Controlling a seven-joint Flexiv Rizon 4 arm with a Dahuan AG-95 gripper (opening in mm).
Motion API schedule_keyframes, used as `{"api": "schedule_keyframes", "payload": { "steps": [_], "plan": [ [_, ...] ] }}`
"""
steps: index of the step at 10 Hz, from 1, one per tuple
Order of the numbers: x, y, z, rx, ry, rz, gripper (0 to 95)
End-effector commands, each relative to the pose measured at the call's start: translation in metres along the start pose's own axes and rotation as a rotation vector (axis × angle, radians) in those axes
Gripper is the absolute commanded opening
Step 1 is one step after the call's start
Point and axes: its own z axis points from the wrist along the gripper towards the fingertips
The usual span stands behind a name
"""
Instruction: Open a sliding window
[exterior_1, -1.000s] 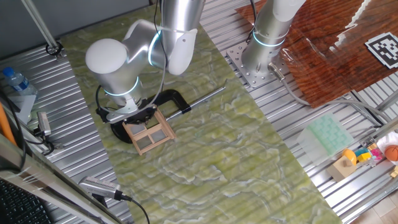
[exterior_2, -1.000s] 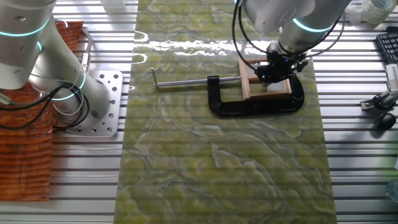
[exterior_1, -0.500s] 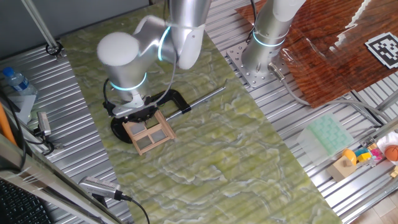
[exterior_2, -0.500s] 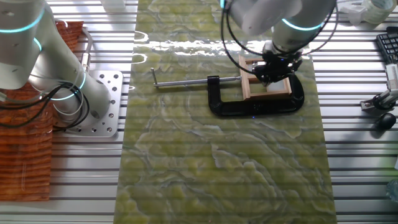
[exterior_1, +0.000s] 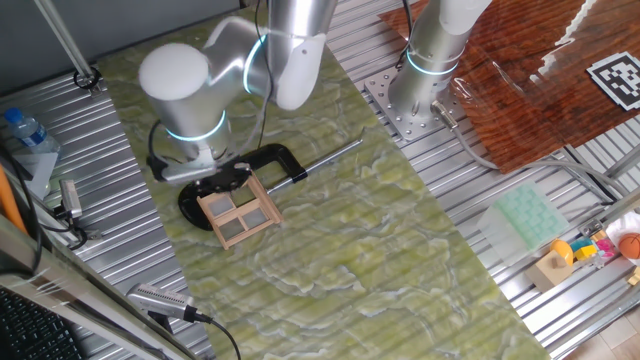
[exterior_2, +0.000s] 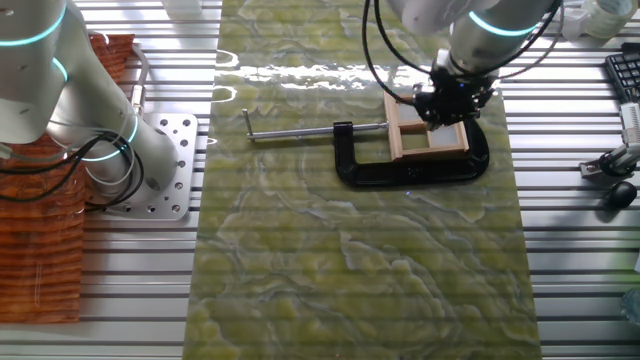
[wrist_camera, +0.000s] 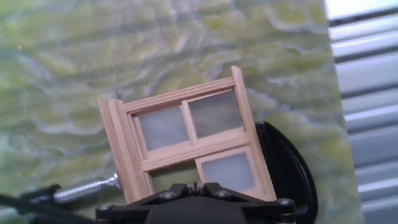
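Tool (exterior_2: 452, 100) sits over sliding window (exterior_1: 238, 214) w/ C-clamp (exterior_2: 412, 167) pinning it, gripper shut; next: catch sash, slide sideways.

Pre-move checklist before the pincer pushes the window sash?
1. Sliding window held by the black C-clamp: ok, frame sits inside the clamp, steel screw rod reaching it.
2. Pincer over the window: ok, it is above the frame's far part in the other fixed view.
3. Pincer fingers touching the sash: cannot tell.
4. Pincer open or shut: shut.
5. Sash position: three panes show, the fourth opening shows only the green mat.
6. Green mat beside the window free of other objects: ok.
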Motion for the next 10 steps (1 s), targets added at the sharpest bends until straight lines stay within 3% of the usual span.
{"api": "schedule_keyframes", "payload": {
  "steps": [1,2,4,7,10],
  "plan": [
    [0.001,0.008,-0.026,0.047,-0.023,0.336,0.0],
    [0.001,0.012,-0.035,0.063,-0.034,0.496,0.0],
    [0.001,0.015,-0.042,0.050,-0.069,0.746,0.0],
    [0.001,0.015,-0.042,0.040,-0.133,0.941,0.0],
    [0.001,0.015,-0.043,0.045,-0.149,1.151,0.0]
  ]
}}
